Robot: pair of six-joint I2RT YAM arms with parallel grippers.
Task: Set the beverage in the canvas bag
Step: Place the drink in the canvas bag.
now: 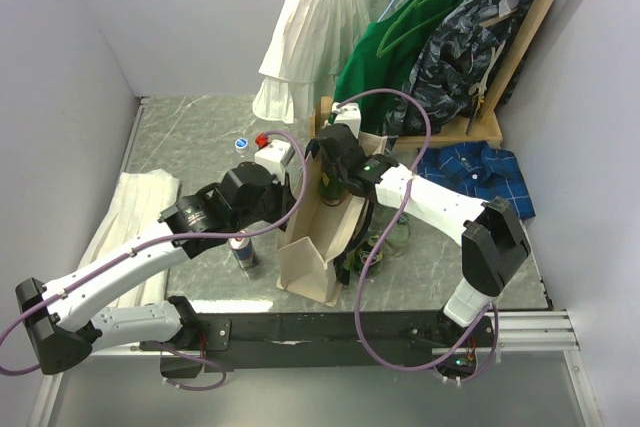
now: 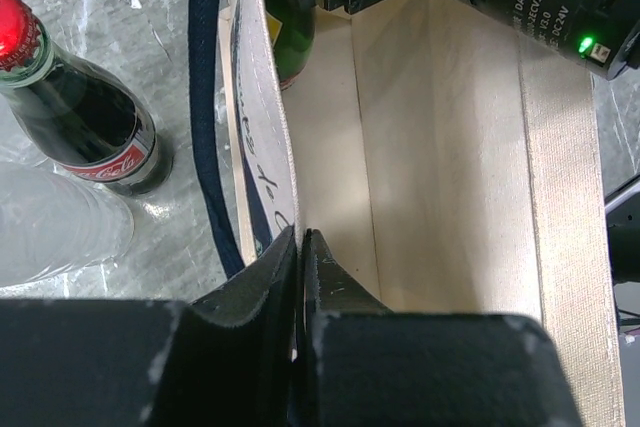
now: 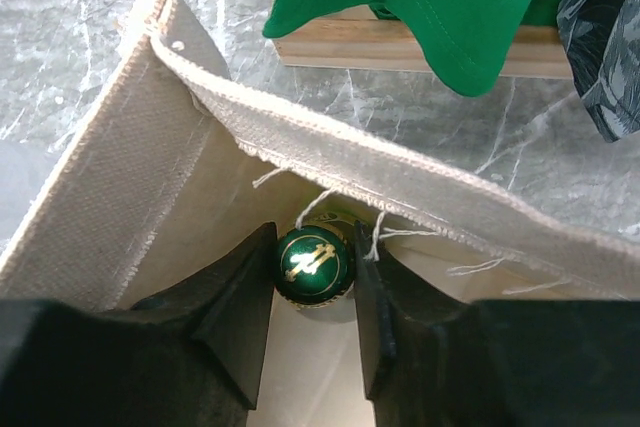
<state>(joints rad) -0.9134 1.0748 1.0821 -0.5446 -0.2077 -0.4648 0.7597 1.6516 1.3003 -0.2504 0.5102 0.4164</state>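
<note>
The canvas bag (image 1: pixel 305 262) stands open in the middle of the table, cream with a navy strap (image 2: pixel 205 127). My left gripper (image 1: pixel 292 187) (image 2: pixel 301 237) pinches the top edge of the bag's left wall, jaws almost together on the cloth. The beverage, a dark green bottle (image 1: pixel 327 185) (image 2: pixel 290 27) with a green and gold cap (image 3: pixel 314 265), stands upright inside the bag's far end. My right gripper (image 1: pixel 331 169) (image 3: pixel 314 267) is opening around its neck just below the bag's frayed rim (image 3: pixel 400 182), one finger against each side of the cap.
A red-capped cola bottle (image 2: pixel 85 122) (image 1: pixel 263 139) and a clear bottle (image 2: pixel 50 227) stand left of the bag. A white folded cloth (image 1: pixel 130 217) lies far left. Hanging clothes (image 1: pixel 400 37) on a wooden rack (image 3: pixel 400 47) stand behind, with a blue plaid shirt (image 1: pixel 480 172) to the right.
</note>
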